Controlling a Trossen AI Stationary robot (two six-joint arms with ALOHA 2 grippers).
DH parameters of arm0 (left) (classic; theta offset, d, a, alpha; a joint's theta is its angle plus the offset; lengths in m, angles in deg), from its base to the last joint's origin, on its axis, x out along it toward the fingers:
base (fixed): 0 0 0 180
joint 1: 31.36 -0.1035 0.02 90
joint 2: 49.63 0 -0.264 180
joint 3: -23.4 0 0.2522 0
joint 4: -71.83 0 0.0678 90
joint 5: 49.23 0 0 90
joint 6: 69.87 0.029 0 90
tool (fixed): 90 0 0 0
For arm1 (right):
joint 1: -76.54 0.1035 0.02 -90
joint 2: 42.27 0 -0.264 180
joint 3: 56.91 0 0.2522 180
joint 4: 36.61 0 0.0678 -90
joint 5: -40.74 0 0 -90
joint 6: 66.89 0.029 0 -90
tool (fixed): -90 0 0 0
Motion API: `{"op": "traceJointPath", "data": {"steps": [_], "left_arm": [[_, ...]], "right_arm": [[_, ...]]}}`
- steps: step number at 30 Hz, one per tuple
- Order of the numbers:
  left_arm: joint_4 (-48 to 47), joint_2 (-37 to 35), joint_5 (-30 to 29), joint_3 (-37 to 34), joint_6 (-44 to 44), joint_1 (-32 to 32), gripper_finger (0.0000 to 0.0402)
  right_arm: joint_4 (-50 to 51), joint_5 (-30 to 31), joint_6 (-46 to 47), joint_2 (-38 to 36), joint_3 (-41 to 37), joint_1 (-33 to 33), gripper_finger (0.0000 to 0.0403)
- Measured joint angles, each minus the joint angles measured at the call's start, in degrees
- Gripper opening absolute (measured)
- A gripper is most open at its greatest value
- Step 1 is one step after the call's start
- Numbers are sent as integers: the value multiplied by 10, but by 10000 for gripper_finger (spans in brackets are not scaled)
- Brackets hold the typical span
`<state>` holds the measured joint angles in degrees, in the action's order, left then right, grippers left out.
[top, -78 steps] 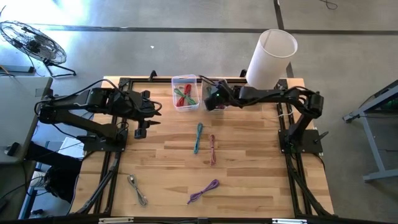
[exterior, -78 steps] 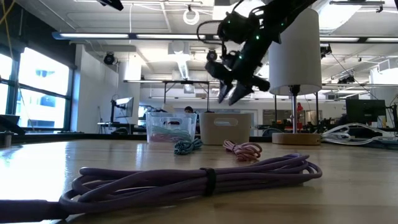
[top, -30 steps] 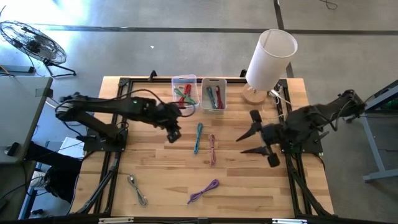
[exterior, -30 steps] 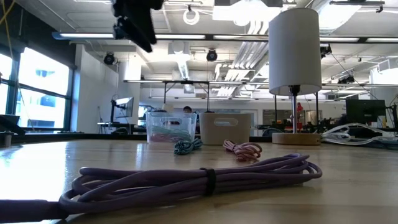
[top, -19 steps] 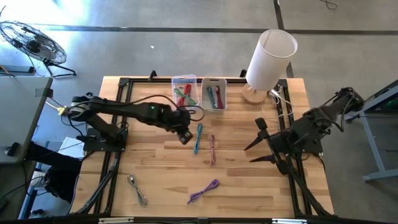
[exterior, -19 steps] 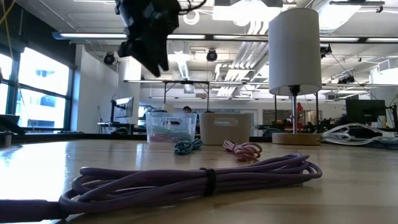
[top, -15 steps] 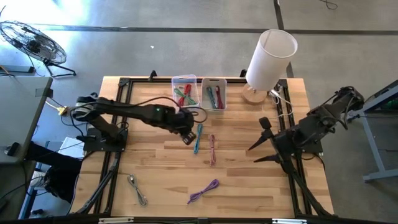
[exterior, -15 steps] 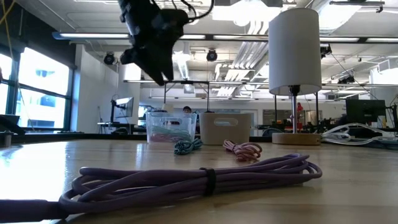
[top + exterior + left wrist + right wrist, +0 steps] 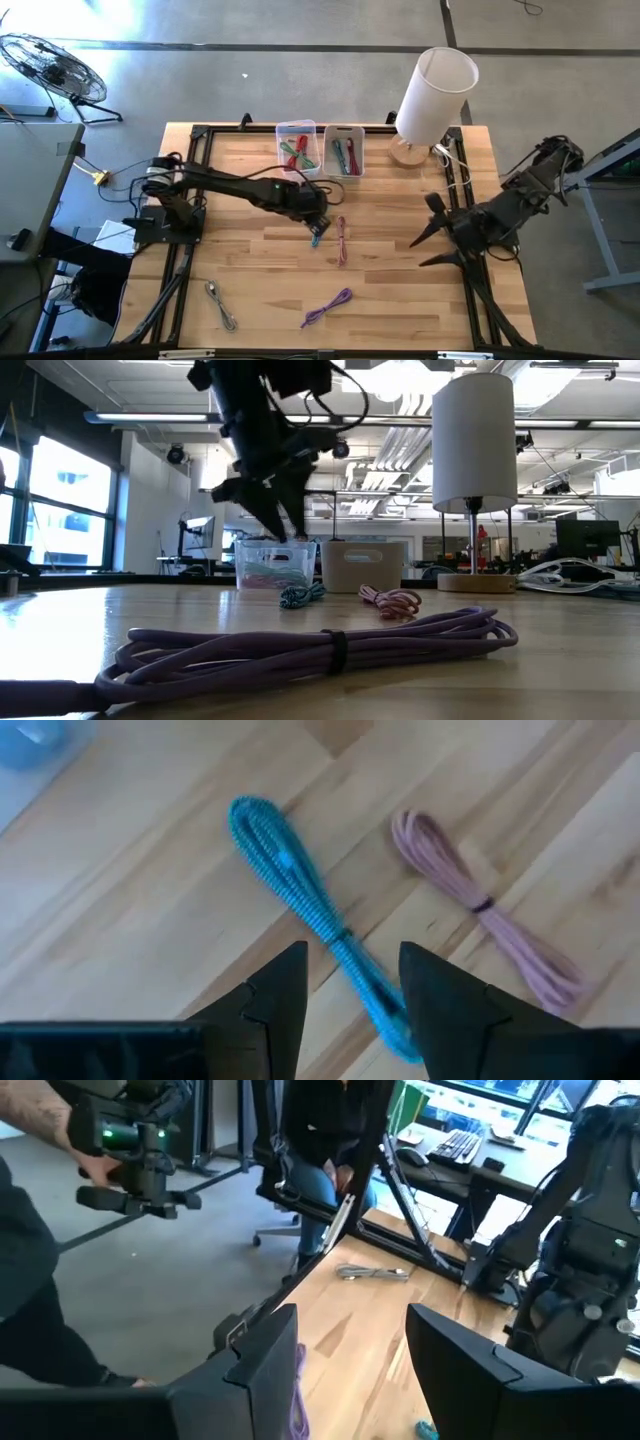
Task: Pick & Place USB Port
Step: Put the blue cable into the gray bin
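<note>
The left tool point(image 9: 350, 982) is held open, empty, just above the teal cable point(image 9: 300, 895) on the bench point(image 9: 400, 290). The right tool point(image 9: 432, 238) is parked open, empty, at the bench's right edge.

no readable text, label or number shows anywhere.

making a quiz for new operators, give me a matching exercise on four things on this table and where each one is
Things:
1. blue cable
2. purple cable
3. lamp
4. grey cable

Places:
A. near-left part of the table
B. far-right corner
C. under the left gripper
D. near edge, around the middle

Pairs: 1-C, 2-D, 3-B, 4-A
</note>
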<state>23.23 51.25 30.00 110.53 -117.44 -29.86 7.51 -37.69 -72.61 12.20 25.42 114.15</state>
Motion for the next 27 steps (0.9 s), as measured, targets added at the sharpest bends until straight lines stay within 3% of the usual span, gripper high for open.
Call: {"op": "traceJointPath", "data": {"steps": [12, 27], "left_arm": [[60, 55, 26, 1, -25, 0, 154], [61, 86, 28, -2, -43, 0, 154]], "right_arm": [[7, 0, 8, -2, 0, 28, 181], [12, -5, 32, -2, 0, 34, 181]]}}
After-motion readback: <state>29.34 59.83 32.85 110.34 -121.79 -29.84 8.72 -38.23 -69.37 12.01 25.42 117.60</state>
